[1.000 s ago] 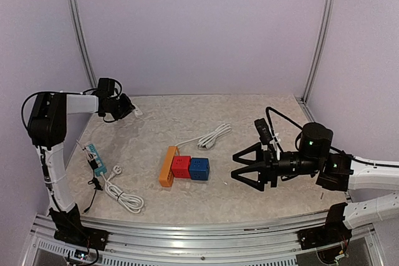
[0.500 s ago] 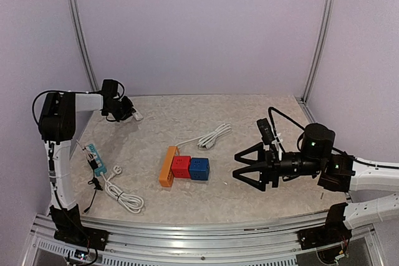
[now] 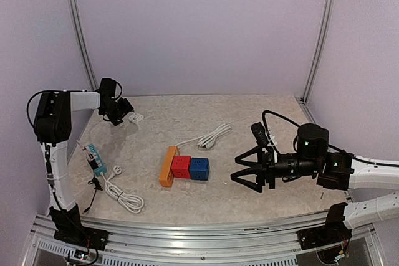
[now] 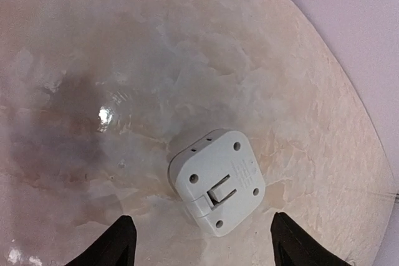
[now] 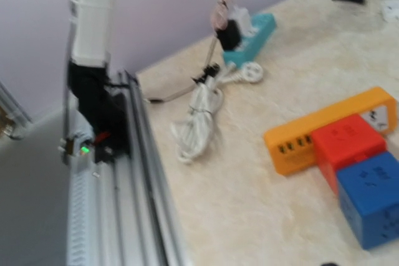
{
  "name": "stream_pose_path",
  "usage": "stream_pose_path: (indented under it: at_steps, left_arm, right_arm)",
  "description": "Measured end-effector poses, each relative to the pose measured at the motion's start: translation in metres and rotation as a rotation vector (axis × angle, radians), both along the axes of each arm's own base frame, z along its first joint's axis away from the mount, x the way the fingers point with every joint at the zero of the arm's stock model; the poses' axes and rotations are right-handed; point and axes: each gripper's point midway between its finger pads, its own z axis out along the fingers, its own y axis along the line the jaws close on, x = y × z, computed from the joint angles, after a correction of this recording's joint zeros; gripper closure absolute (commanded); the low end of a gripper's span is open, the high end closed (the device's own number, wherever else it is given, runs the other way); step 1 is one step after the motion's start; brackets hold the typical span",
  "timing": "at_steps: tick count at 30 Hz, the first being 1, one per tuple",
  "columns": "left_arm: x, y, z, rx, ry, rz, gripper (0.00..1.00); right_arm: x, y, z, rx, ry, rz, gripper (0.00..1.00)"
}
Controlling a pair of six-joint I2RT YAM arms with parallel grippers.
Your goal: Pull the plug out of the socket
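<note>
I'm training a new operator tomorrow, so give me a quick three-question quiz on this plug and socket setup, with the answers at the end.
1. True or false: the left gripper is clamped on the white plug.
2. Which block sits in the middle of the coloured row: A orange, B red, C blue?
3. In one word, how do the right gripper's jaws stand?
Key: 1 false, the plug lies free on the table, jaws apart. 2 B. 3 open.
</note>
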Motion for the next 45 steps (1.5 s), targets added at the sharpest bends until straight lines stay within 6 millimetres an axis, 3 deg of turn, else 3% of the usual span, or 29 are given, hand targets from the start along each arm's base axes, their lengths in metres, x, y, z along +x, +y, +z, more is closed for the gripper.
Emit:
stream_pose_path:
  at_steps: [4,7,10,12,14,16,20,25,31,37,45]
  left_arm:
    - [-0.014,0.002,0.048,0.054,-0.061,0.002,0.07]
    - [-0.030,-0.012,0.096,0.109,-0.153,-0.043,0.04]
    - [-0.050,-0.055,0.130,0.163,-0.233,-0.163,0.01]
    - [-0.065,-0.090,0.136,0.188,-0.260,-0.264,0.01]
    - [-0.083,-0.124,0.127,0.201,-0.259,-0.378,0.01]
    - [-0.106,-0.152,0.103,0.211,-0.223,-0.490,0.01]
    - [-0.148,-0.179,0.062,0.233,-0.133,-0.647,0.02]
    - [-0.174,-0.213,0.052,0.240,-0.129,-0.779,0.04]
    - [-0.209,-0.231,0.024,0.200,-0.082,-0.894,0.06]
    - [-0.227,-0.239,0.012,0.138,-0.064,-0.968,0.06]
    - [-0.244,-0.259,0.013,0.087,-0.094,-1.061,0.01]
  right_arm:
    - [0.009,0.000,-0.008,-0.060,-0.038,-0.033,0.18]
    - [0.016,-0.001,-0.016,-0.098,-0.070,-0.056,0.18]
    - [0.022,0.000,-0.027,-0.139,-0.094,-0.071,0.19]
    - [0.027,0.002,-0.036,-0.173,-0.104,-0.078,0.18]
    - [0.031,0.003,-0.047,-0.211,-0.112,-0.085,0.18]
    - [0.035,0.003,-0.056,-0.240,-0.122,-0.092,0.17]
    - [0.041,0.002,-0.063,-0.276,-0.156,-0.110,0.15]
    - [0.047,0.006,-0.068,-0.301,-0.196,-0.109,0.15]
    - [0.051,0.012,-0.067,-0.286,-0.225,-0.106,0.14]
    - [0.053,0.017,-0.066,-0.276,-0.260,-0.093,0.14]
    - [0.054,0.022,-0.107,-0.377,-0.247,-0.044,0.17]
